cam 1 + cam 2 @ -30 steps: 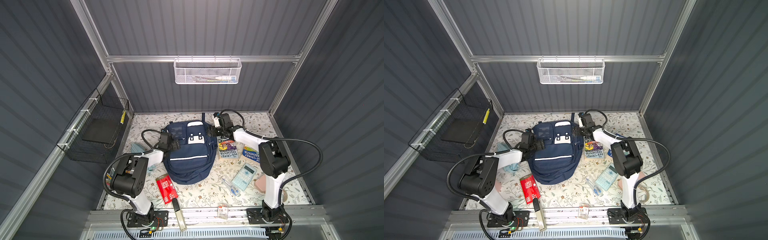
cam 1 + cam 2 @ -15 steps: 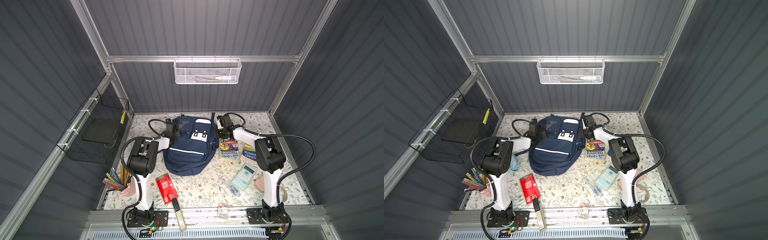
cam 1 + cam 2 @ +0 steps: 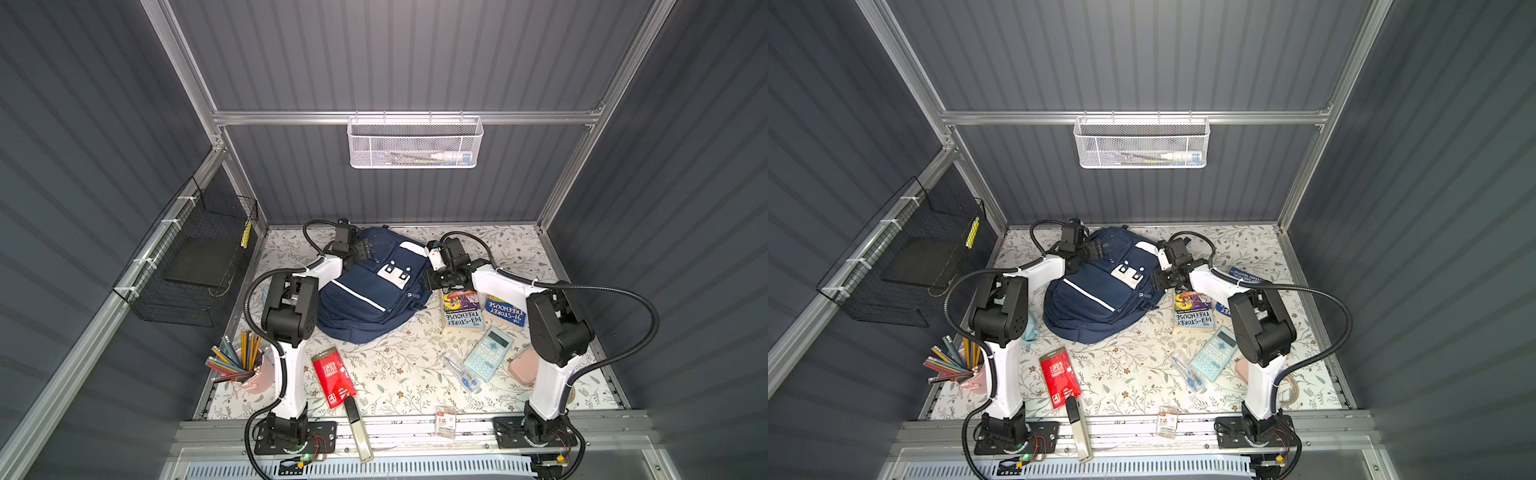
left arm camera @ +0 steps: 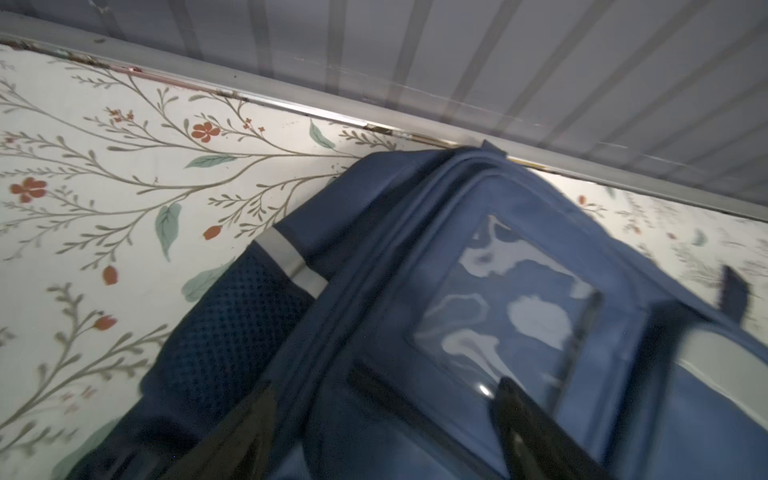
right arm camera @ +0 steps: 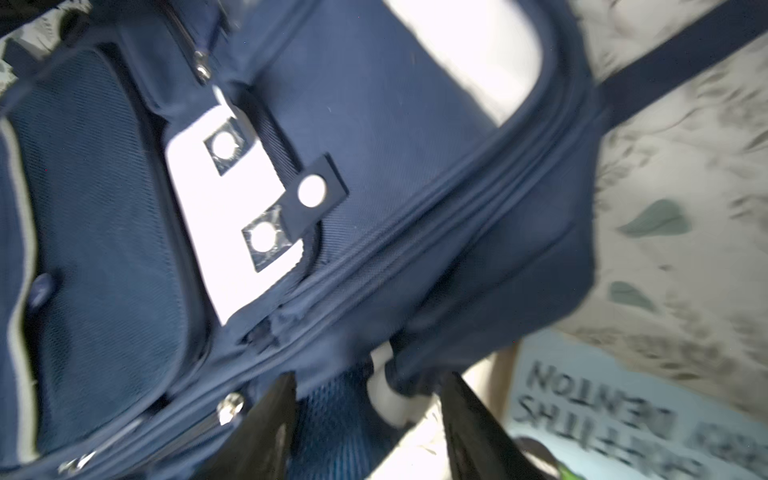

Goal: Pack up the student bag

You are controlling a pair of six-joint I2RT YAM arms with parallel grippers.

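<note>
Navy-blue fabric student bag (image 3: 374,282), white-striped: top just under L gripper (image 4: 384,388), fingers spread; side betw. R gripper's (image 5: 370,376) spread fingers.

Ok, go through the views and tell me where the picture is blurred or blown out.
Right wrist view: motion-smeared throughout, the student bag soft, its white patch blown out, the lettering on the book streaked. Left wrist view: mildly soft, with glare patches on the bag's clear window. Both top views: sharp and evenly lit.
</note>
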